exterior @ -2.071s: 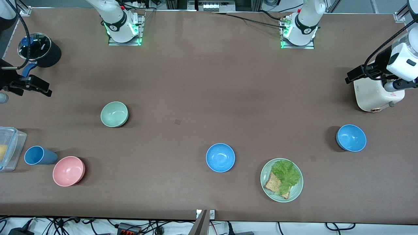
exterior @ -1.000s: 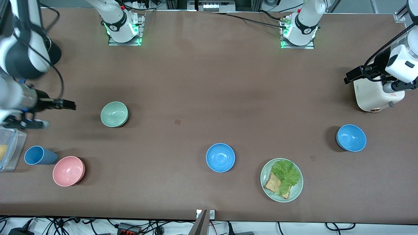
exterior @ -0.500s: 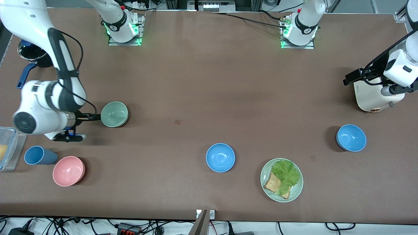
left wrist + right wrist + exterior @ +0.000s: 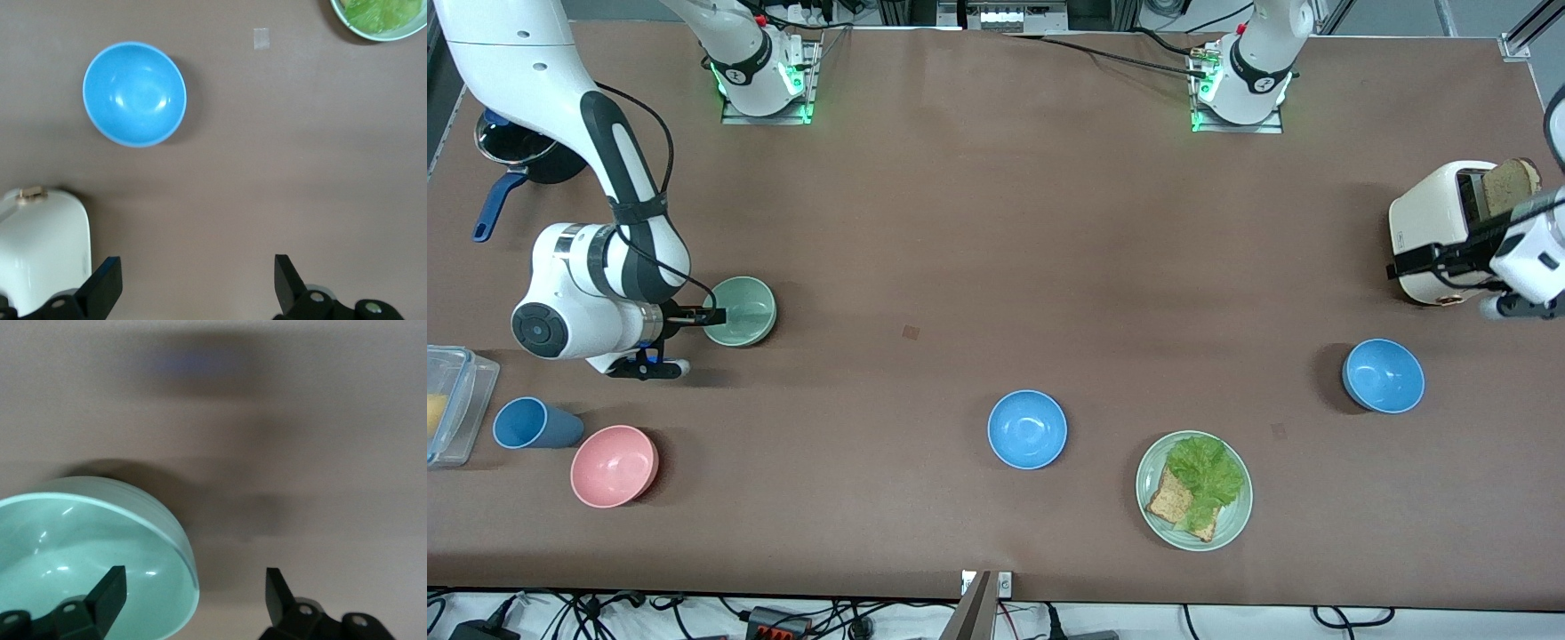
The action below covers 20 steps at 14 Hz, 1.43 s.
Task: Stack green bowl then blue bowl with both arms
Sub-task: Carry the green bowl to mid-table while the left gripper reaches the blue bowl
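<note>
The pale green bowl (image 4: 740, 309) sits toward the right arm's end of the table. My right gripper (image 4: 689, 340) is open at its rim. In the right wrist view (image 4: 193, 600) one finger (image 4: 110, 590) is over the inside of the green bowl (image 4: 87, 547) and the other is outside it. One blue bowl (image 4: 1027, 429) sits mid-table. A second blue bowl (image 4: 1384, 376) sits toward the left arm's end. My left gripper (image 4: 1449, 267) is open and empty by the toaster. In the left wrist view (image 4: 197, 287) it is apart from that blue bowl (image 4: 133, 93).
A white toaster (image 4: 1440, 222) holds a toast slice (image 4: 1512, 180). A green plate (image 4: 1232, 524) with lettuce and toast lies near the mid-table blue bowl. A pink bowl (image 4: 614, 466), blue cup (image 4: 529, 423), clear container (image 4: 454, 391) and dark pot (image 4: 520, 151) are at the right arm's end.
My right arm has swung in from the table's end to the green bowl, and its open fingers now straddle the rim. My left gripper has shifted and uncovered the toaster's top.
</note>
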Available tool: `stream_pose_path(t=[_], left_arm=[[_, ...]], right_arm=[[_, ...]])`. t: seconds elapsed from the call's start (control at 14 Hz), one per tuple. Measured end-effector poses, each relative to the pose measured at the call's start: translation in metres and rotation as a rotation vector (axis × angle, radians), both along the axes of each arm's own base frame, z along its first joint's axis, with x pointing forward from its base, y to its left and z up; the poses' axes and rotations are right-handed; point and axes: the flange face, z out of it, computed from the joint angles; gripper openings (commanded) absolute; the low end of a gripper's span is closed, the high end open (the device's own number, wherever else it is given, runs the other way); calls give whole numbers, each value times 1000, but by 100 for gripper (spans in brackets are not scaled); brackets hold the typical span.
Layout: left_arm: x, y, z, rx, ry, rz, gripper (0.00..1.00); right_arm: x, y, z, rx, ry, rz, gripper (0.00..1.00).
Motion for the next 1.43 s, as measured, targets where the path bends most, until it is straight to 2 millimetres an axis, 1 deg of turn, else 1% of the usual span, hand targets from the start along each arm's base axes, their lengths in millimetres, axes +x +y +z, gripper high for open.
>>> stream_pose_path(t=[0.14,0.21,0.5,0.57,0.64,0.71,0.93,1.07,1.14,1.21,1.29,1.36,1.43], left_arm=[[12,9,-30,-9,8,-22,100],[19,15,-42,-15,15,-36,100],[49,50,-79,-44,4,-138,100],[55,58,-86,-44,-12,-158,100],[59,64,-94,-42,-31,-181,100],[62,71,-102,-39,-53,-208,100],[69,90,-129,-25,-112,-280,99],[71,98,-148,-22,-128,-314,99],[72,101,-157,-20,-137,-335,98],[73,106,-166,-16,-151,-361,97],[73,112,-175,-12,-163,-385,97],[72,118,-184,-9,-170,-402,94],[71,124,-193,-9,-173,-410,89]], right_arm=[[-2,4,-7,0,12,6,10],[-2,6,-9,0,16,10,0],[-1,18,-8,4,15,30,0],[3,26,0,14,7,49,0],[8,41,9,29,-9,72,0],[12,67,16,51,-25,105,0],[12,167,36,79,-68,175,0],[2,237,46,84,-85,192,0],[-7,269,47,94,-83,183,0],[-16,297,44,111,-71,165,0],[-24,320,39,129,-58,153,0],[-30,341,34,142,-49,143,0],[-36,359,31,147,-44,132,0]])
